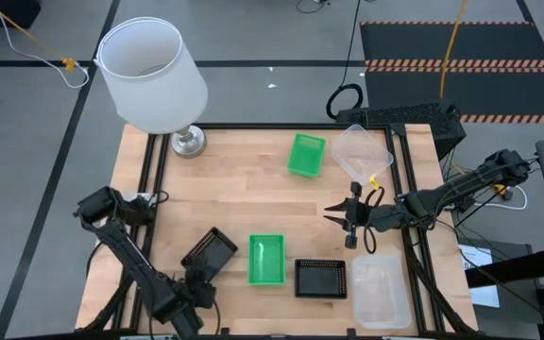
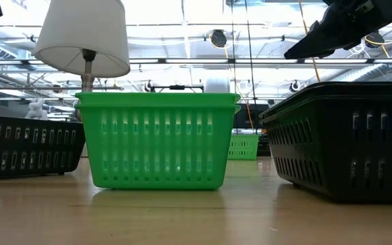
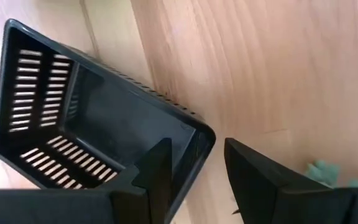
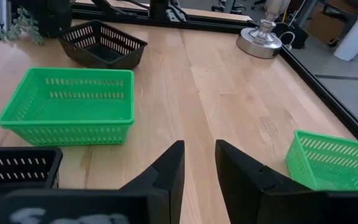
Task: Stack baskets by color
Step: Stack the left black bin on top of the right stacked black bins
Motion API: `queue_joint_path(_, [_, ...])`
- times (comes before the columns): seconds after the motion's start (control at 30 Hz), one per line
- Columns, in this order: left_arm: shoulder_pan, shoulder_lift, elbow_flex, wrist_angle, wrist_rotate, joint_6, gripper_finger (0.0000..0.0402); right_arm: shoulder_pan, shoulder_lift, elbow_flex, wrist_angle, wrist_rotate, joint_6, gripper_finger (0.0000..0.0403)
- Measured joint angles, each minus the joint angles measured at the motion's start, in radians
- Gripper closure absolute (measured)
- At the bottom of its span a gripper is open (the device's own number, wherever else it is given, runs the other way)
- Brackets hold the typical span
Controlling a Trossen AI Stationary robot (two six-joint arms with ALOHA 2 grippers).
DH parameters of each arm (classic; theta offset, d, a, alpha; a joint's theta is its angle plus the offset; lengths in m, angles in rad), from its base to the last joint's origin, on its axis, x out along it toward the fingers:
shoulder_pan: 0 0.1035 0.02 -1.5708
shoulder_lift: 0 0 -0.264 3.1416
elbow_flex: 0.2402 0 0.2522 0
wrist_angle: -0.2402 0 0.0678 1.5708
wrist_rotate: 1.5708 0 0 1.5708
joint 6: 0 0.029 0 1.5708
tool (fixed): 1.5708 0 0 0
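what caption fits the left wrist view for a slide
Left gripper straddling the corner wall of a tilted black basket above the wooden table.

Table showing light wood, pale grain stripes, black frame around edge. Two baskets glowing bright green with slotted sides: one at front centre, one at back. Two baskets showing black with slotted walls: tilted one at front left, flat one just right of front green one. Two clear baskets looking see-through: one at back right, one at front right. Lampshade showing plain white; lamp base shining silver. Both arms looking dark. Floor mat lying black with orange-striped bands.
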Motion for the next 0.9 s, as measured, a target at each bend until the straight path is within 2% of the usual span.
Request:
queue_joint_path(0.23, [0.049, 0.000, 0.000, 0.001, -0.038, -0.164, 0.0252, 0.000, 0.000, 0.000, 0.000, 0.000, -0.003, 0.0316])
queue_joint_path(0.47, [0.102, 0.000, 0.000, 0.012, 0.033, -0.333, 0.0252, 0.000, 0.000, 0.000, -0.001, 0.000, -0.011, 0.0316])
queue_joint_path(0.67, [0.151, -0.010, 0.000, 0.029, 0.062, -0.402, 0.0252, 0.000, 0.000, 0.000, -0.009, 0.000, -0.011, 0.0316])
queue_joint_path(0.9, [0.189, -0.010, 0.000, 0.034, 0.013, -0.422, 0.0252, 0.000, 0.000, 0.000, -0.025, 0.000, -0.010, 0.0316])
